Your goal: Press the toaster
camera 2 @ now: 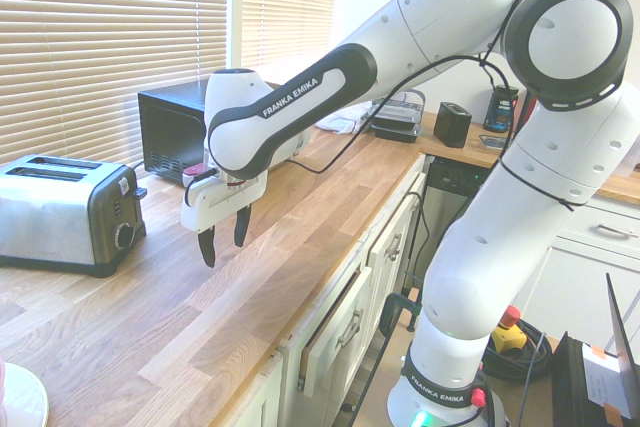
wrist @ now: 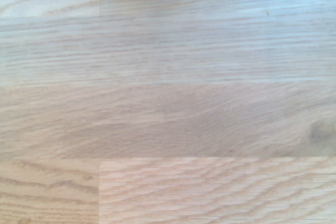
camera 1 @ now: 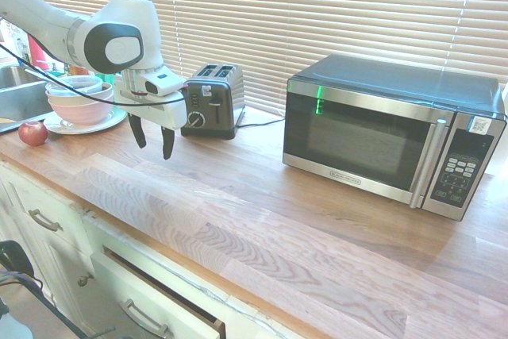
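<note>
First exterior view: gripper (camera 1: 152, 140) spread wide, grasping nothing, left of centre above bare countertop (camera 1: 262, 212); toaster (camera 1: 211, 101) just right and behind, untouched. Risk: descending here would miss the lever (camera 1: 215, 104). Second exterior view: toaster at left edge, gripper toward centre, apart. Wrist view: wood grain only, toaster absent.

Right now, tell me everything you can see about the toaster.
The toaster is a small two-slot model with a silver, shiny metal-looking body and black top and base. Its end carries a black slider lever, a round dial and a white label. It stands upright on the wooden counter near the blinds, left of the microwave. Nothing touches it but the counter.
</note>
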`<state>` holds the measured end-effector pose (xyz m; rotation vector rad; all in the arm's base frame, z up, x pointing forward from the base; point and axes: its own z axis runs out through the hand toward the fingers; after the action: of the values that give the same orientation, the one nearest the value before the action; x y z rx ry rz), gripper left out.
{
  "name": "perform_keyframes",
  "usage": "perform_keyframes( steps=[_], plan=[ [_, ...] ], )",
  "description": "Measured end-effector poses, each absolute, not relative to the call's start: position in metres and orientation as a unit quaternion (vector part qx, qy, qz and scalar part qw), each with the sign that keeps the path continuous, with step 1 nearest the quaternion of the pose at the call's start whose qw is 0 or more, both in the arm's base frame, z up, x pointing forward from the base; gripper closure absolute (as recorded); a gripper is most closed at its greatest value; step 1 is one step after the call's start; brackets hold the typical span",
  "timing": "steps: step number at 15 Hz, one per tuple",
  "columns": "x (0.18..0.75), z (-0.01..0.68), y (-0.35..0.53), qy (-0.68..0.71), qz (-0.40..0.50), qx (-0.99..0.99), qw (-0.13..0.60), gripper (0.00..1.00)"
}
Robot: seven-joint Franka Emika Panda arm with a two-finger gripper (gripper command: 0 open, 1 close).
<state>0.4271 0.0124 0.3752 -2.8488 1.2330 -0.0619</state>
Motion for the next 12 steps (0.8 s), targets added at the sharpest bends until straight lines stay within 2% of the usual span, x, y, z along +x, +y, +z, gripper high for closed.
perform_keyframes(
  steps=[12],
  plan=[
    [0.427,0.379,0.005,0.392,-0.033,-0.919,0.02,0.0]
  ],
)
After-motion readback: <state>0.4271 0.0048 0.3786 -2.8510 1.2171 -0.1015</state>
